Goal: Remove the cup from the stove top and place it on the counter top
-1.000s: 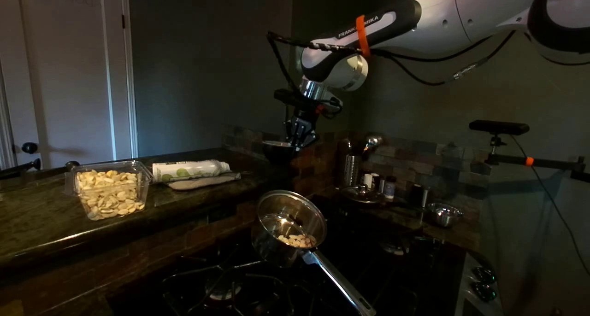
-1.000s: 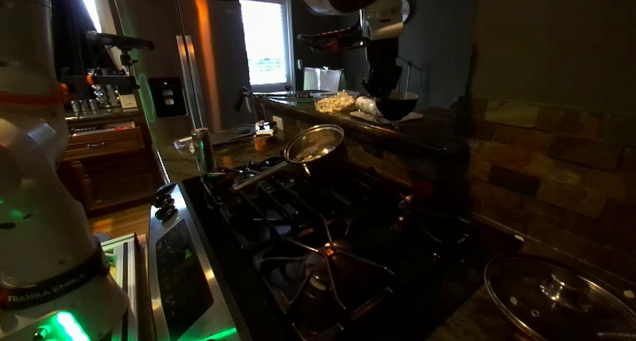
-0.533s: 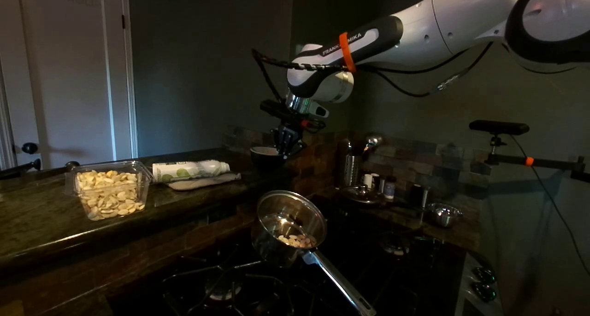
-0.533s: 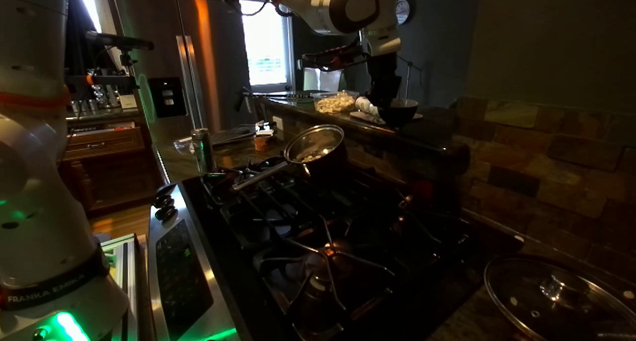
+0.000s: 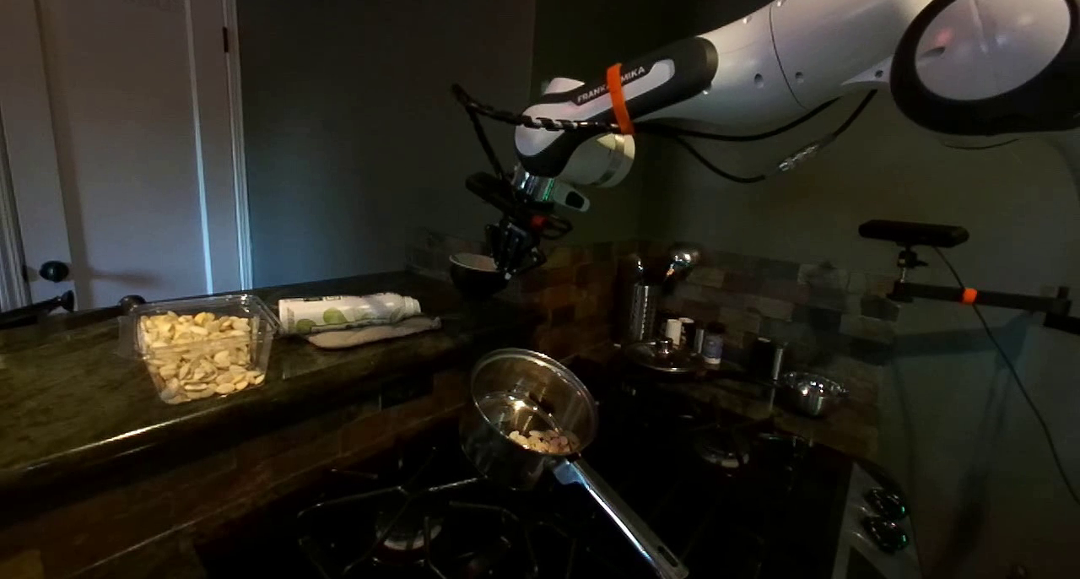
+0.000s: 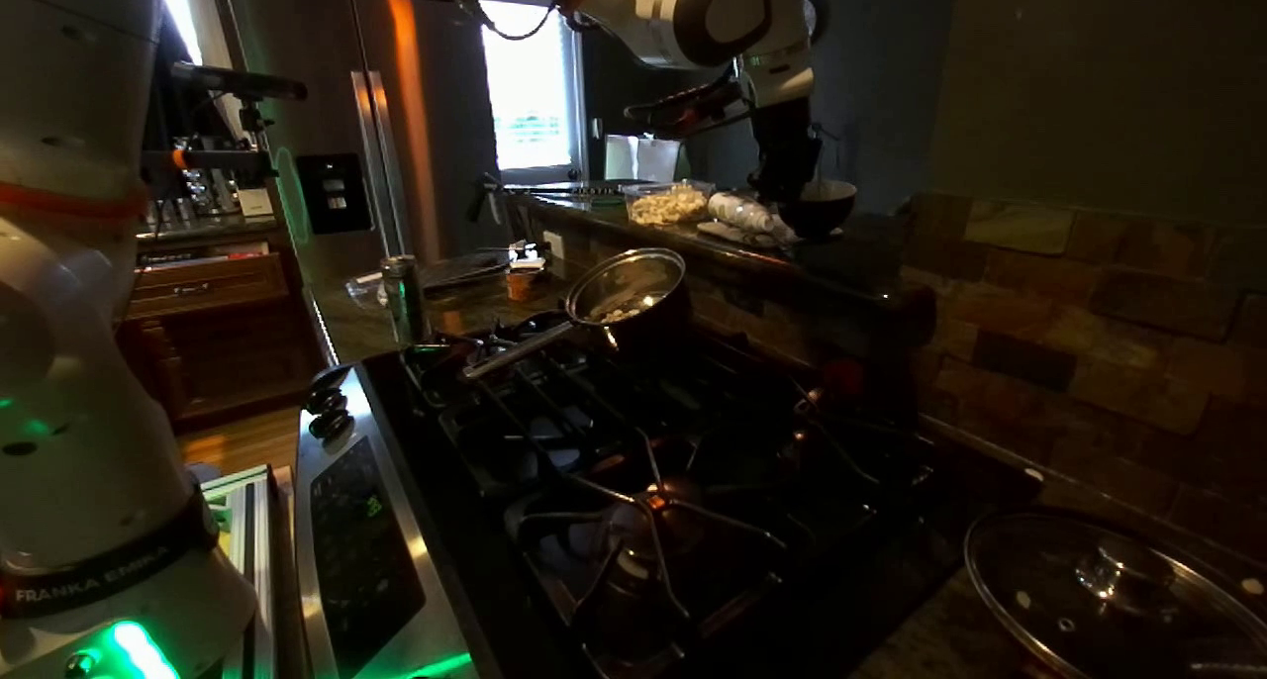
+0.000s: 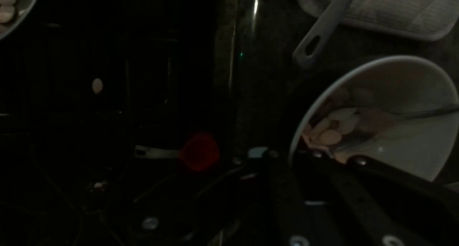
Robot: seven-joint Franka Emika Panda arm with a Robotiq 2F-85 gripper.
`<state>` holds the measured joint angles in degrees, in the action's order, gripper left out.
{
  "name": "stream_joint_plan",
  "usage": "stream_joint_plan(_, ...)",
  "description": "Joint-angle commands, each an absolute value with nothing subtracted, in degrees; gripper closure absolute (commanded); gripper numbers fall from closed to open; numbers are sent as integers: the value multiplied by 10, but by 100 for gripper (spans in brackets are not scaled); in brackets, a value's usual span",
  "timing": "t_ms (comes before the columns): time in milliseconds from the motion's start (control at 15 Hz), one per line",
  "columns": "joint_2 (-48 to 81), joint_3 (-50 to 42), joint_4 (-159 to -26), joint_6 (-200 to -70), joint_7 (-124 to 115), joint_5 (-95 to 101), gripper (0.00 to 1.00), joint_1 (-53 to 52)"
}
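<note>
The gripper (image 7: 296, 155) is narrowed onto the rim of the cup (image 7: 412, 145), which runs between its jaws. The cup (more of a low bowl, dark outside and pale within) is over the counter top (image 5: 67, 393), toward its far end in an exterior view and close to its stove-side edge in the wrist view; whether the base touches the counter top I cannot tell. Inside the cup are pale flat pieces (image 7: 330, 136) and a spoon (image 7: 426, 112) leaning on its wall.

Farther along the counter top, a white and green bottle (image 5: 350, 311) lies on its side along a flat pale pad (image 7: 398, 14), and past these a clear tub (image 5: 262, 343) of similar pieces stands on the counter top. A grey handle (image 7: 324, 31) shows over the counter top too, overlapping the pad.

Below the counter top, the stove top (image 6: 594, 481) bears a steel saucepan (image 5: 553, 385) with some pale pieces in it. A red scoop (image 7: 200, 153) lies just past the counter top's edge, on the stove side. Across the stove top from the counter top, a shiny steel bowl (image 5: 812, 397) sits upright.
</note>
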<state>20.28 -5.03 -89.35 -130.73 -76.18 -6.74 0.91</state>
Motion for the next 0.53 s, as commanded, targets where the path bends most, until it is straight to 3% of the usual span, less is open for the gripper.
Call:
stream_joint_plan(0, 263, -47, -818, -1298, -775, -69, 98, -2)
stream_joint_plan(467, 343, -57, -702, -1261, -776, -42, 98, -19)
